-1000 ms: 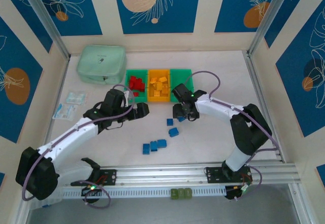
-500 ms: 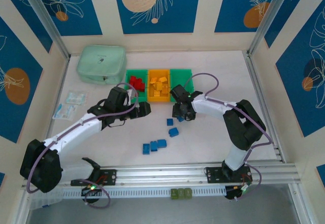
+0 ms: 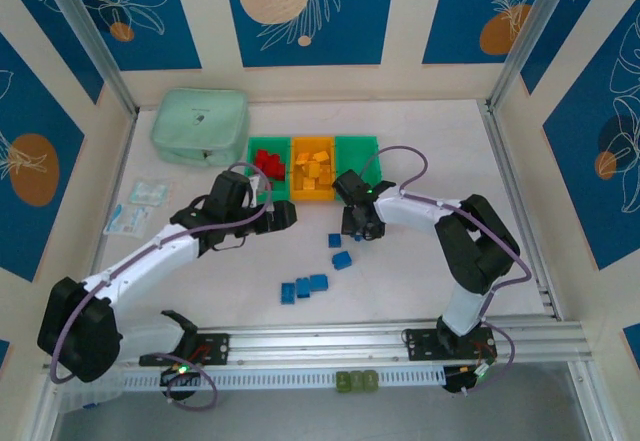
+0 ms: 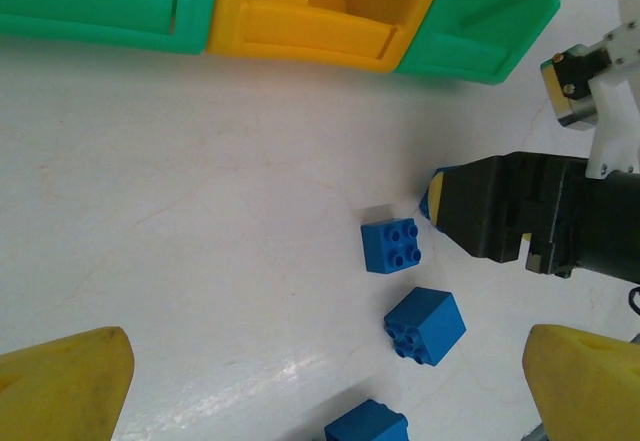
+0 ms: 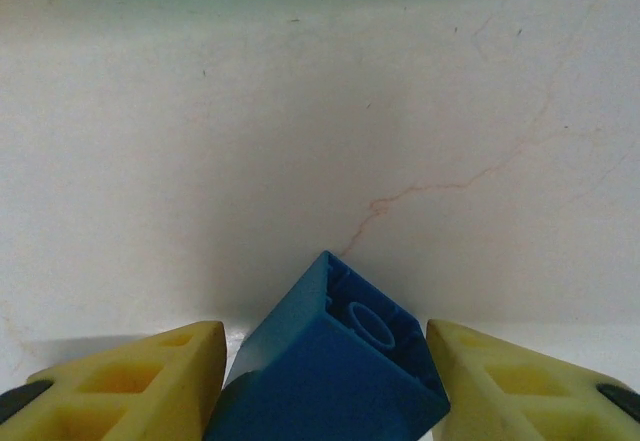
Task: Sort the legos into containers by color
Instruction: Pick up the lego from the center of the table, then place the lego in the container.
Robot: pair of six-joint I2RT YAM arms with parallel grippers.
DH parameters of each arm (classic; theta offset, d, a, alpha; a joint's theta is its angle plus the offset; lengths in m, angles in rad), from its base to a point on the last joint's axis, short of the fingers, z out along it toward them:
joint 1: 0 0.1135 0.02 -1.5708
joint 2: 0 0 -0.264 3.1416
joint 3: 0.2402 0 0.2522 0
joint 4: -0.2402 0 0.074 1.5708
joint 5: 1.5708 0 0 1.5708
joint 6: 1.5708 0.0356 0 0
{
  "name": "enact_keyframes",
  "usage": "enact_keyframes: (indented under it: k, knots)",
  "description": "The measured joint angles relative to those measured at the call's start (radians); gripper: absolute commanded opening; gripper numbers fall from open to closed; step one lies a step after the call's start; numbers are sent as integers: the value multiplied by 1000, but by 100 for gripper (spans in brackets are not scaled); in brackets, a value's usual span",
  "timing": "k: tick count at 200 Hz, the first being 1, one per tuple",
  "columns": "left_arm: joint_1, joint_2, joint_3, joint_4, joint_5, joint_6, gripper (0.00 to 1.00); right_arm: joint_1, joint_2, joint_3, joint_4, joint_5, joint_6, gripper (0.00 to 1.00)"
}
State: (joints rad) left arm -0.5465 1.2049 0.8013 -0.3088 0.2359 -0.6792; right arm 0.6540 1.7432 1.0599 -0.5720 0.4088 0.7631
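1 blue brick (image 5: 335, 371) sits clamped in right gripper (image 5: 325, 346); left gripper (image 4: 322, 366) gapes wide; pouch (image 3: 200, 126) print unreadable.

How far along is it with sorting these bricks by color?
Done: the red bricks sit in the left green bin and the yellow bricks in the orange bin. In hand: the right gripper appears pinched on one tilted blue brick. Left: about five loose blue bricks lie on the table, and the right green bin looks empty. The left gripper is open.
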Motion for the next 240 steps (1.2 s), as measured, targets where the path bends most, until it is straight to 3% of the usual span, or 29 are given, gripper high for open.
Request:
enact_keyframes:
  k: [53, 104, 172, 193, 240]
  knots:
    - [0, -4, 11, -14, 0, 8, 99, -2, -72, 12, -45, 15, -37, 49]
    - [0, 47, 81, -11, 6, 25, 99, -84, -121, 182, -50, 15, -148, 49]
    - [0, 140, 176, 3, 19, 34, 99, -183, 187, 530, -50, 4, -290, 50]
    - [0, 145, 191, 7, 19, 34, 99, -201, 270, 598, -61, 2, -311, 57]
    - [0, 146, 197, 2, 19, 35, 99, -219, 293, 636, -79, -25, -336, 63]
